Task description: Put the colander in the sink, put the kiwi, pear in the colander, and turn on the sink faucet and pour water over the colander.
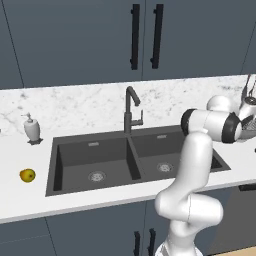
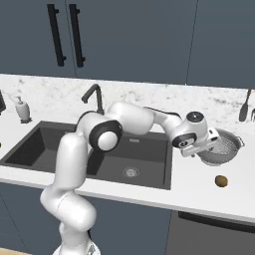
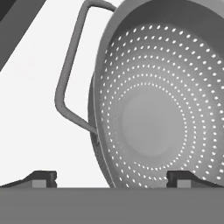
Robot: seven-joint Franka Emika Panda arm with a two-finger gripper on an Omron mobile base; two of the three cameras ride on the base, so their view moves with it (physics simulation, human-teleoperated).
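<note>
Reaching out to the right of the sink (image 2: 30, 149), over the white tabletop (image 2: 199, 196), arm stretched across the right basin. Hand (image 2: 211, 144) at the near left rim of the colander (image 2: 224, 147), fingers apart, one tip (image 3: 41, 178) outside the rim over bare tabletop and the other (image 3: 186, 178) over the perforated inside, so rim between them; contact not clear, nothing clamped. Colander upright on the tabletop just right of the sink, empty, one wire handle (image 3: 70, 74) close in the hand view. Kiwi (image 2: 221, 181) on the tabletop near the front edge, just in front of the colander and apart from it. Pear (image 1: 27, 175) on the tabletop left of the sink, well apart from the colander, in front of a soap bottle (image 1: 32, 128) standing by the marble backsplash. Faucet (image 1: 131, 110) behind the divider between the two basins, spout bent toward the front, a round silver drain (image 1: 97, 176) in the left basin. Dark utensil (image 2: 244, 107) against the wall at far right. Dark cabinet doors with black handles (image 1: 135, 37) above.
</note>
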